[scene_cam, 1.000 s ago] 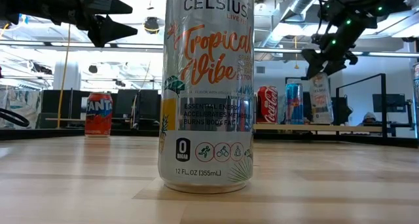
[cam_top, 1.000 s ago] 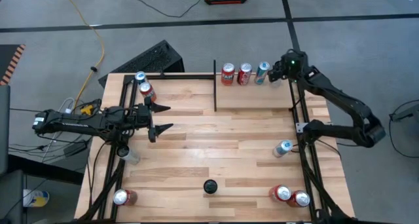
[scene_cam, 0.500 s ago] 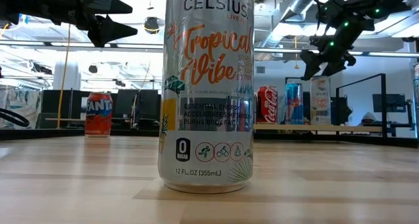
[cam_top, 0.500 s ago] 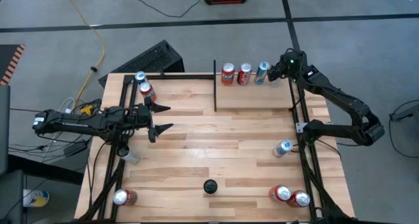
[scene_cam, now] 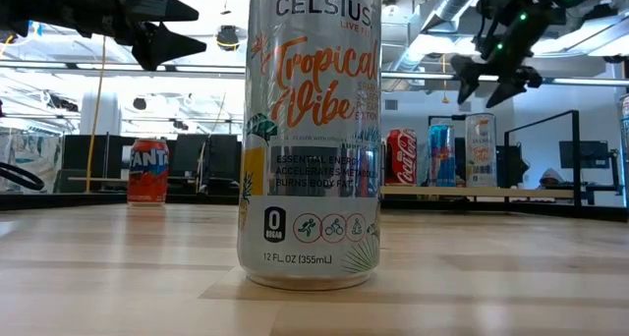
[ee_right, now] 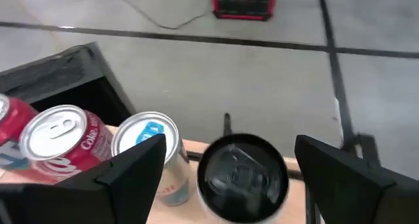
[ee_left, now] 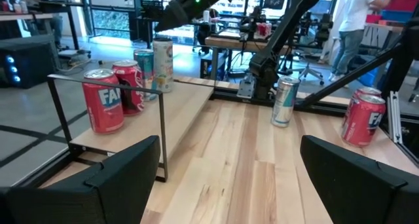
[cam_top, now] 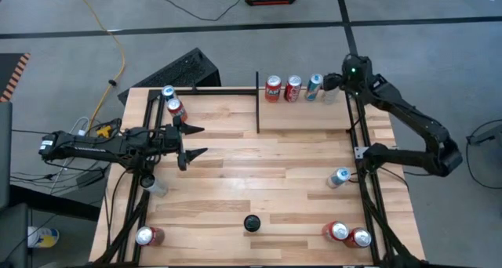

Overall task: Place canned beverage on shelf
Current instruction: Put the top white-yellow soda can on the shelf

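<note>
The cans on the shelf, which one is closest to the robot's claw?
The pale can with the black top, last in the row on the shelf. The right claw hangs open straight above it; the Fanta, Coke and blue cans stand farther along.

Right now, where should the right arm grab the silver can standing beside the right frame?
Grip the silver can around its mid-body, the right gripper probably coming from above or the open inner side: it stands upright, and the black frame crowds its outer side.
</note>
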Controlling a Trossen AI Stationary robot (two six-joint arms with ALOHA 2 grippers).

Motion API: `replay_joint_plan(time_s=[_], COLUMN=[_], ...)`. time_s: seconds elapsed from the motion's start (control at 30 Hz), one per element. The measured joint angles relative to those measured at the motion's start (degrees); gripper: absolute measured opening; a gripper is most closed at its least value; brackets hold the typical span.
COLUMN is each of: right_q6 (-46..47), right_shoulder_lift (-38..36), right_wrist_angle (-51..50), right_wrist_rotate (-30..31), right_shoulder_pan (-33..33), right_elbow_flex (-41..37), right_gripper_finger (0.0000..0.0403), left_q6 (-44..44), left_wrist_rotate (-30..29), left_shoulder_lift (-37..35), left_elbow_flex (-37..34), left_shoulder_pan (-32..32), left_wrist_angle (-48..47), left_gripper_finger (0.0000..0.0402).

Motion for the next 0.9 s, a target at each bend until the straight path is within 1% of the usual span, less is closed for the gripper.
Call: replay_joint_plan(time_s=[0.13,0.23,0.33,0.43,0.57,0.77,0.9], right_q6=[3.8,5.3,7.4,9.2,9.6,9.5,9.4], right_shoulder_lift=[0.4,0.3,0.6,1.7,4.3,7.0,7.1], right_wrist_angle=[-1.7,-0.8,-0.7,-0.6,-0.8,-1.0,-1.7], right_wrist_rotate=[9.0,13.4,16.5,18.0,21.5,22.2,24.5], right_shoulder_pan=[3.9,6.6,8.6,9.8,10.0,9.9,9.8], right_elbow_flex=[0.0,0.0,0.0,0.0,0.0,0.0,0.0], right_gripper_finger=[0.0357,0.0354,0.0351,0.0348,0.0343,0.0336,0.0335], left_q6=[0.9,1.0,1.0,1.0,0.9,0.0,0.0], left_wrist_rotate=[0.1,0.2,1.2,1.8,1.8,3.3,3.3], left_shoulder_lift=[0.0,0.0,0.0,0.0,0.0,0.0,0.0], left_elbow_flex=[0.0,0.0,0.0,0.0,0.0,0.0,0.0], left_shoulder_pan=[0.0,0.0,0.0,0.0,0.0,0.0,0.0], left_wrist_angle=[0.0,0.0,0.0,0.0,-0.1,-0.1,-0.1], left_gripper_finger=[0.0355,0.0355,0.0355,0.0355,0.0355,0.0355,0.0355])
